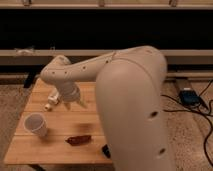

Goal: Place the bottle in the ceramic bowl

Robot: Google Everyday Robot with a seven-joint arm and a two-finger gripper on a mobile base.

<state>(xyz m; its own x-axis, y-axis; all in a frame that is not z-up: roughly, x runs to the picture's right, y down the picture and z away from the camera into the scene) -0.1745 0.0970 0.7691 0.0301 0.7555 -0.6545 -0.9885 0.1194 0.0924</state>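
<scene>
Now the gripper hangs low over the back left part of the wooden table, at the end of the pale arm that reaches across from the right. It is released, jaws apart, with nothing in its grasp.

The bottle lies on its side on the tabletop just to the left of the gripper, cap end pointing toward the table's left edge; its other end is tucked behind the wrist, so I cannot tell whether the two touch.

Nearer the front left stands a white paper cup, upright and well apart from the bottle. A small dark brown thing lies near the front edge, and beside it a black object peeks out from behind the arm.

The arm's bulk covers the right side of the table, and the bowl cannot be seen. Cables trail over the carpet at the right.
</scene>
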